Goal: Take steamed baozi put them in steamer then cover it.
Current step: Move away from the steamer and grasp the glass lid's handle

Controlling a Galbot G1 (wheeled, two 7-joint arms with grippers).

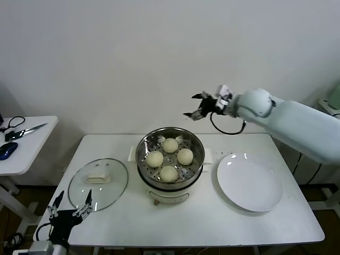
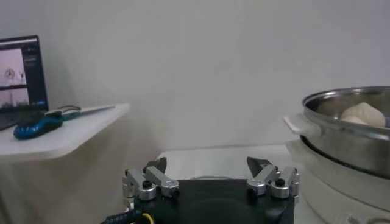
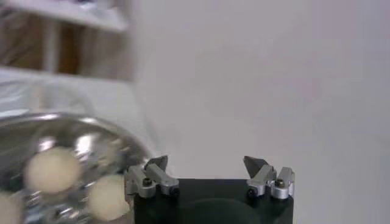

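Several steamed baozi [image 1: 170,145] lie inside the shiny steamer [image 1: 142,150] at the table's middle, on its cream pot base. The cover [image 1: 98,183], a clear glass lid with a cream handle, lies flat on the table to the steamer's left. My right gripper [image 1: 192,105] hangs open and empty in the air, above and behind the steamer's right side. In its wrist view the right gripper [image 3: 206,163] has jaws wide apart, with baozi [image 3: 52,169] below. My left gripper [image 1: 69,208] is open at the table's front left, near the cover. From the left wrist, the left gripper [image 2: 208,165] faces the wall.
An empty flat white plate [image 1: 248,182] lies to the right of the steamer. A small side table [image 1: 26,151] at the far left carries scissors and a blue mouse [image 2: 36,126]. A white wall stands behind the table.
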